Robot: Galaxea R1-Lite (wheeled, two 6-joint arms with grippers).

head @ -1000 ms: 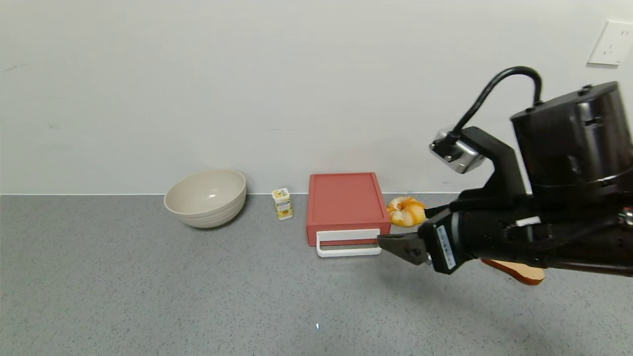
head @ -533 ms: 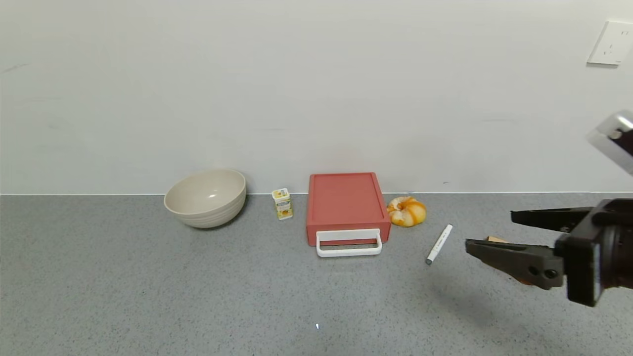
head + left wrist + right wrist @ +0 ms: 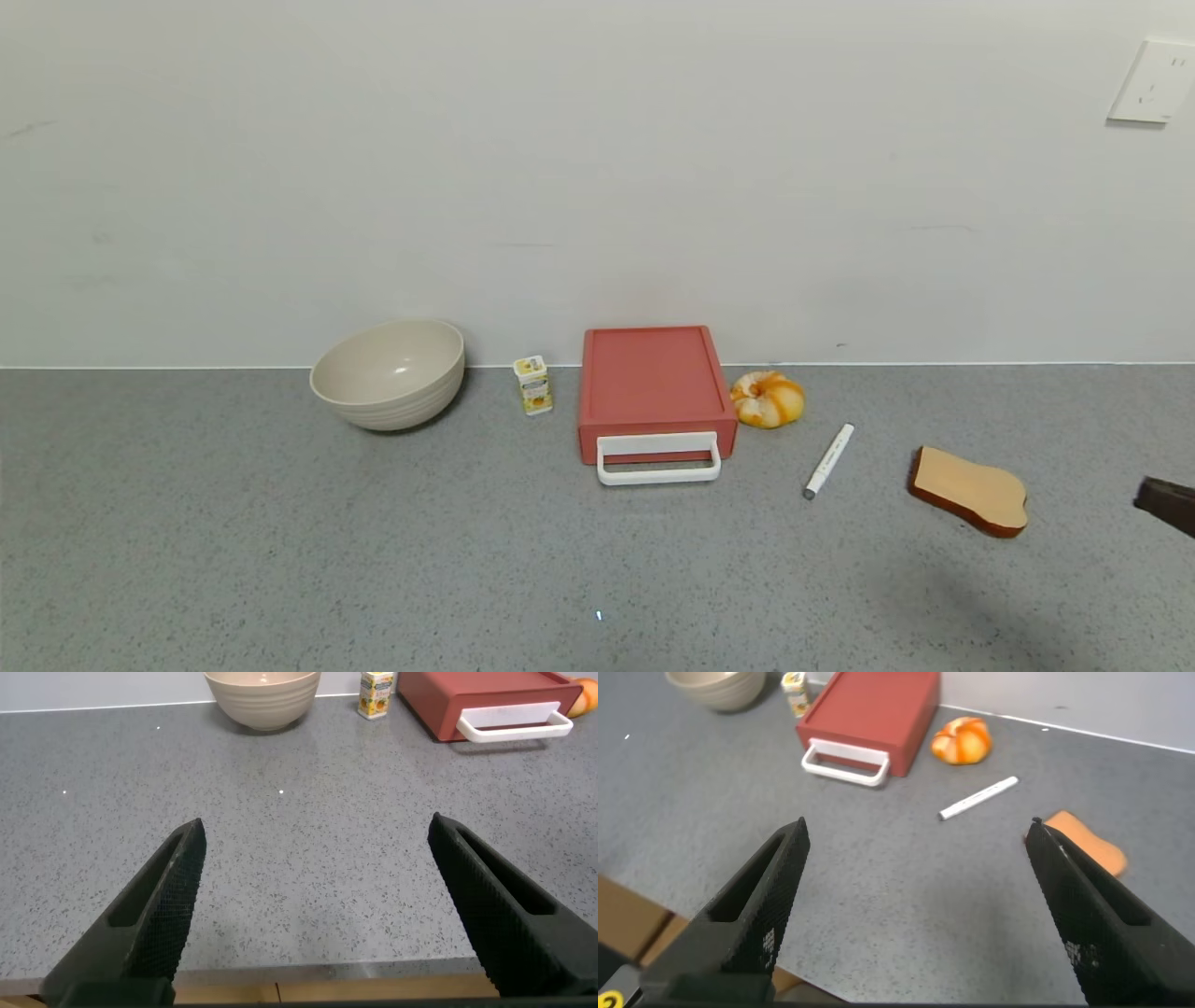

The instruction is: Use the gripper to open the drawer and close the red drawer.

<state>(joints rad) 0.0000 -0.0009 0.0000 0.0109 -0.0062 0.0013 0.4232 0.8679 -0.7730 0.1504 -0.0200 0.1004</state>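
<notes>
The red drawer (image 3: 653, 392) sits shut in its casing against the back wall, its white loop handle (image 3: 658, 459) facing me. It also shows in the left wrist view (image 3: 486, 700) and the right wrist view (image 3: 868, 714). My right gripper (image 3: 915, 835) is open and empty, pulled back to the right near the table's front edge; only a fingertip (image 3: 1167, 502) shows at the head view's right edge. My left gripper (image 3: 316, 831) is open and empty, well above the table's near-left edge, out of the head view.
A beige bowl (image 3: 388, 373) and a small yellow carton (image 3: 533, 384) stand left of the drawer. An orange-white bun (image 3: 766, 399), a white marker (image 3: 829, 460) and a toast slice (image 3: 969, 490) lie to its right.
My right gripper has drawn back from the drawer's handle to the right, almost out of the head view, uncovering the marker and toast. The drawer has not moved.
</notes>
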